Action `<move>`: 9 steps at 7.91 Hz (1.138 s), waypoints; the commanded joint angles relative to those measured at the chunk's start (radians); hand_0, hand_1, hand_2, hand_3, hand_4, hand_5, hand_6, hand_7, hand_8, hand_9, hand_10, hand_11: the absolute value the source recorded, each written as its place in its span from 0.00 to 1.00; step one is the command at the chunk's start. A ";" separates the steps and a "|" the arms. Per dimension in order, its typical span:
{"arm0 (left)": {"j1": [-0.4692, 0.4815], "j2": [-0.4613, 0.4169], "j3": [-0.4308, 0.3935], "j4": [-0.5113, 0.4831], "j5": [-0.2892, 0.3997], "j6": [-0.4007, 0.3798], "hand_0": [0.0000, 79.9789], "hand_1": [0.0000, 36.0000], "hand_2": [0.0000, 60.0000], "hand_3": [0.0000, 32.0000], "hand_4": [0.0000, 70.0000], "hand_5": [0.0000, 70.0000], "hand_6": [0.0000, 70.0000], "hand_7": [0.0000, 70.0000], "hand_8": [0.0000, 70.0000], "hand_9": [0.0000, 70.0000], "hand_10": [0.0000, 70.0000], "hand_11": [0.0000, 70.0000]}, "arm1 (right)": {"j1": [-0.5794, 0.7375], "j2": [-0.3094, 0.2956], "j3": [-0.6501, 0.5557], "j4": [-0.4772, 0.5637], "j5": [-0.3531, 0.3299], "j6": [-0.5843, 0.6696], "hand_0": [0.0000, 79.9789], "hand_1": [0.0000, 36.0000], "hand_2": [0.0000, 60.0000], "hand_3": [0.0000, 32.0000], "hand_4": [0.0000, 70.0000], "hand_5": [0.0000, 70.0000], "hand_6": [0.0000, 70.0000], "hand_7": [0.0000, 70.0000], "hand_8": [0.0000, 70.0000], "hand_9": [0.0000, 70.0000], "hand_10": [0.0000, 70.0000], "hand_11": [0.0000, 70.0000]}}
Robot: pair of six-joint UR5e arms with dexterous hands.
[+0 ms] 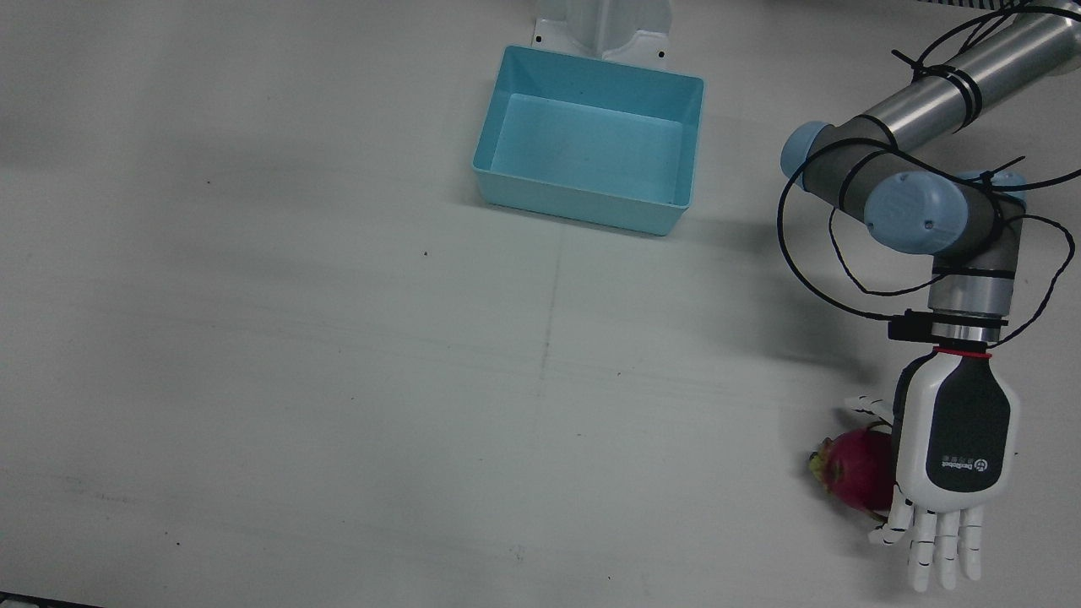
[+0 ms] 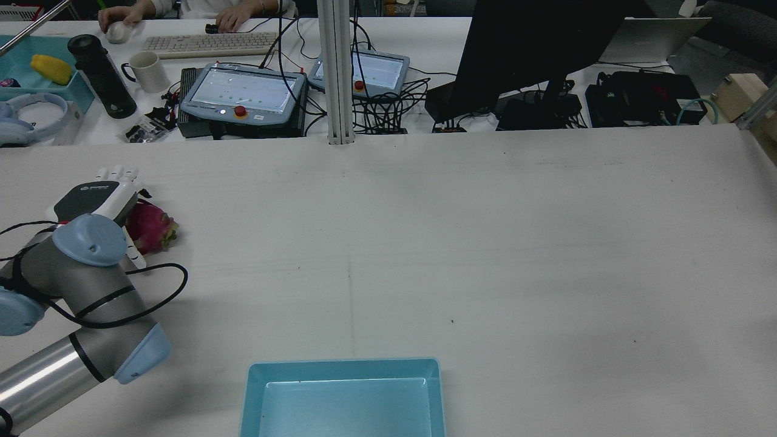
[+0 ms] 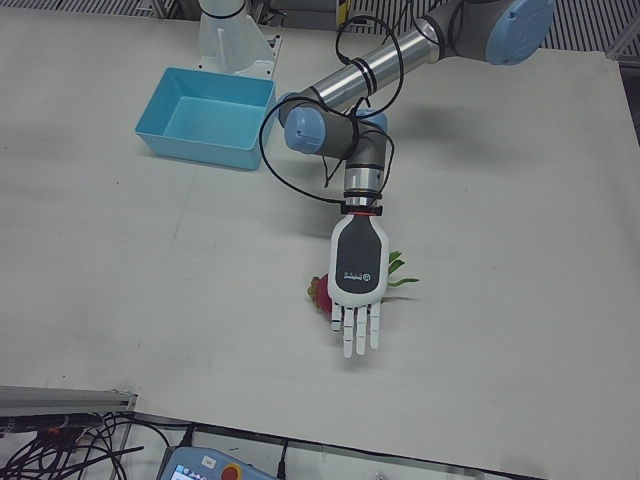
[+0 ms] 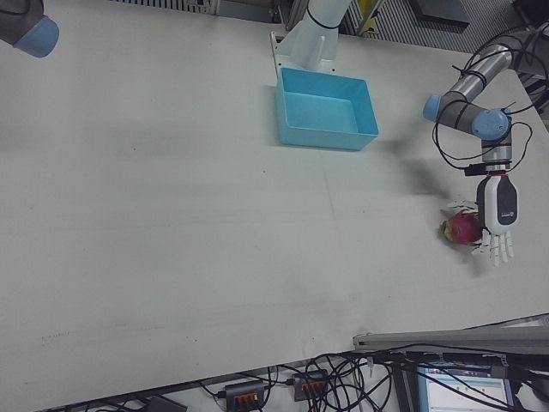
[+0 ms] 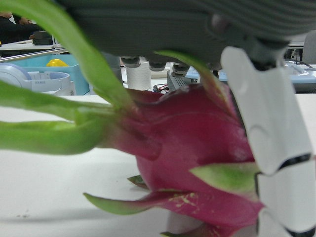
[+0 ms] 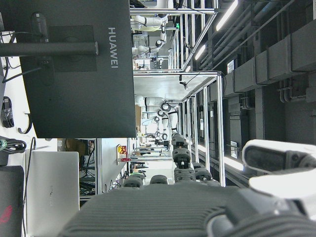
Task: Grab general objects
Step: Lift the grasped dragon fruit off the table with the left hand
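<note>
Left hand (image 1: 954,456), fingers spread wide and holding nothing, is beside magenta green-scaled dragon fruit (image 1: 857,469) at table's 4 o'clock; fingers should be curled evenly around its body

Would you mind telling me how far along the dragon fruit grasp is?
Done: the left hand is beside the dragon fruit. In hand: fingers extended, not yet closed around it. Left: grip and lift; the blue bin holds nothing.
</note>
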 commanded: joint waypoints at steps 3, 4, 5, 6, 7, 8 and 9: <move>0.008 0.000 0.056 -0.007 -0.013 0.004 0.64 0.96 1.00 0.00 0.07 0.87 0.00 0.07 0.00 0.00 0.00 0.01 | 0.000 0.000 0.000 0.000 0.000 0.000 0.00 0.00 0.00 0.00 0.00 0.00 0.00 0.00 0.00 0.00 0.00 0.00; 0.006 0.000 0.052 -0.004 -0.030 0.004 0.53 0.68 1.00 0.00 0.06 1.00 0.00 0.08 0.00 0.00 0.00 0.00 | 0.000 0.000 0.000 0.000 0.000 0.000 0.00 0.00 0.00 0.00 0.00 0.00 0.00 0.00 0.00 0.00 0.00 0.00; 0.005 -0.002 0.038 0.007 -0.039 0.002 0.42 0.57 1.00 0.00 0.05 1.00 0.00 0.10 0.00 0.00 0.00 0.00 | 0.000 0.000 0.000 0.000 0.000 0.000 0.00 0.00 0.00 0.00 0.00 0.00 0.00 0.00 0.00 0.00 0.00 0.00; 0.000 -0.002 -0.043 0.051 -0.057 0.001 0.36 0.51 1.00 0.00 0.05 1.00 0.00 0.11 0.00 0.00 0.00 0.00 | 0.000 0.000 0.000 0.000 0.000 0.000 0.00 0.00 0.00 0.00 0.00 0.00 0.00 0.00 0.00 0.00 0.00 0.00; -0.010 -0.002 -0.154 0.089 -0.064 -0.001 0.35 0.50 1.00 0.00 0.06 1.00 0.00 0.16 0.00 0.01 0.00 0.00 | 0.000 0.000 0.000 0.000 0.000 0.000 0.00 0.00 0.00 0.00 0.00 0.00 0.00 0.00 0.00 0.00 0.00 0.00; -0.052 -0.002 -0.256 0.096 -0.058 -0.008 0.36 0.38 0.80 0.00 0.09 1.00 0.02 0.22 0.00 0.02 0.02 0.04 | 0.000 0.000 0.000 0.000 0.000 0.000 0.00 0.00 0.00 0.00 0.00 0.00 0.00 0.00 0.00 0.00 0.00 0.00; -0.120 0.001 -0.345 0.077 -0.049 -0.021 0.33 0.31 0.69 0.00 0.11 1.00 0.04 0.23 0.00 0.03 0.05 0.08 | 0.000 0.000 0.000 0.000 0.000 0.000 0.00 0.00 0.00 0.00 0.00 0.00 0.00 0.00 0.00 0.00 0.00 0.00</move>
